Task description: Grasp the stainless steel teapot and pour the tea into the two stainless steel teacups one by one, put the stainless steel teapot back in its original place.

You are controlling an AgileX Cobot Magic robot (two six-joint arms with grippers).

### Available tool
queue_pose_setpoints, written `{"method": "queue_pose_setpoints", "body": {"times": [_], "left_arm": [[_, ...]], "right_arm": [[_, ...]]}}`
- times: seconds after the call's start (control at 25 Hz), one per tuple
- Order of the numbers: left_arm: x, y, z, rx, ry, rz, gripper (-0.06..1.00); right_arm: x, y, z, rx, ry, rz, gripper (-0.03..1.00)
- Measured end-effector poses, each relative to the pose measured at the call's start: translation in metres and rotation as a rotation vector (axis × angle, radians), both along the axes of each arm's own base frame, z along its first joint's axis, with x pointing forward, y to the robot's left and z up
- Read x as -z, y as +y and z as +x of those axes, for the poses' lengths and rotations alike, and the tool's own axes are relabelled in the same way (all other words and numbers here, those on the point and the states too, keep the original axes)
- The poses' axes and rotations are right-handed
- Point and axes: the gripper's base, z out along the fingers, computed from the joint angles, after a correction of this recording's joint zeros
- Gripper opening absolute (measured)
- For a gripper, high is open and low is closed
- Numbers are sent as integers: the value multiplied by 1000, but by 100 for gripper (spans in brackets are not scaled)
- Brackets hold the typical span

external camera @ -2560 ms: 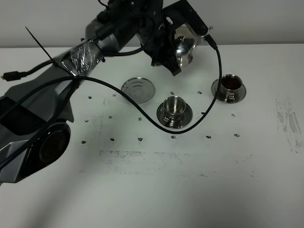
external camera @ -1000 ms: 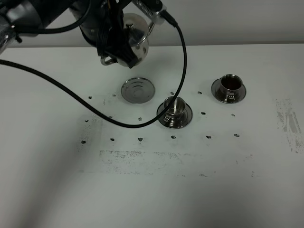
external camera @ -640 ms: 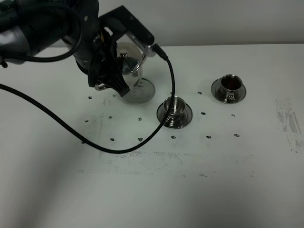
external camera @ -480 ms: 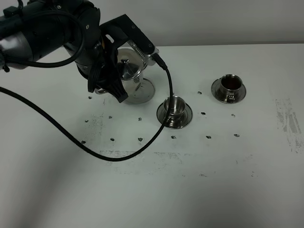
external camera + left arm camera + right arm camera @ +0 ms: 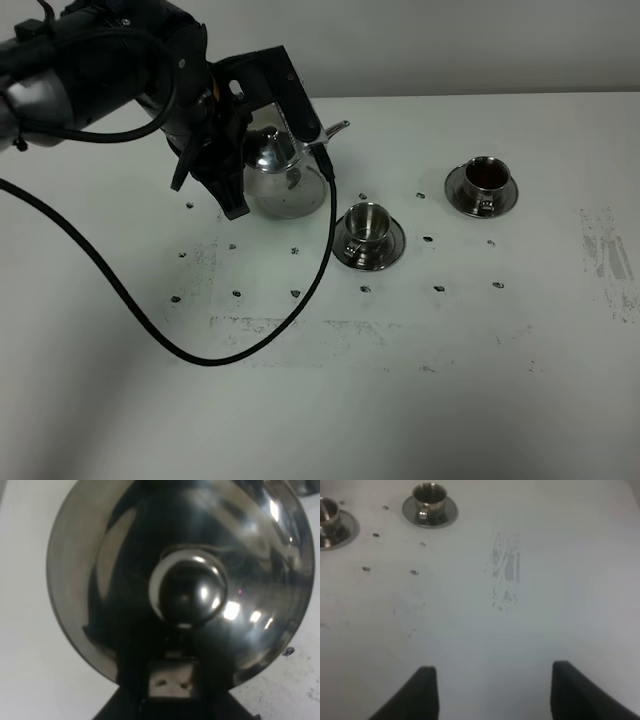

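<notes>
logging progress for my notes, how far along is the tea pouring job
Done: the far teacup holds reddish tea. In hand: the left hand grips the teapot, which is upright, left of both cups. Left: pouring into the near teacup, then putting the teapot back and letting go of it. The near teacup shows no tea colour, so that pour is still to do.

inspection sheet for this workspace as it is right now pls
surface: white table, dark specks and scuff marks
teapot: upright, beside the near cup, held at its handle
near cup: on its saucer, no tea seen in it
far cup: on its saucer, holds tea
clutter: nothing seen
left gripper: shut on the teapot
right gripper: open over bare table
cables: black cable loops across the table, passing close by the near cup's saucer
surroundings: pale wall
</notes>
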Motion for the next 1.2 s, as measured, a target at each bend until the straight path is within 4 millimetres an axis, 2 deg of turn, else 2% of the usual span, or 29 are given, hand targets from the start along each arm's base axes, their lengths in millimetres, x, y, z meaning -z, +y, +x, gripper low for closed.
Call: {"method": "queue_pose_setpoints", "body": {"times": [0.16, 0.6, 1.04, 1.2], "left_arm": [[21, -2, 5, 26, 44, 38, 19], [45, -9, 12, 165, 66, 82, 19], [55, -11, 23, 260, 42, 155, 19], [51, -13, 29, 272, 26, 180, 19]], "right_arm": [[0, 0, 0, 0, 0, 0, 50], [0, 0, 0, 0, 0, 0, 50], [0, 0, 0, 0, 0, -1, 50], [0, 0, 0, 0, 0, -1, 50]]}}
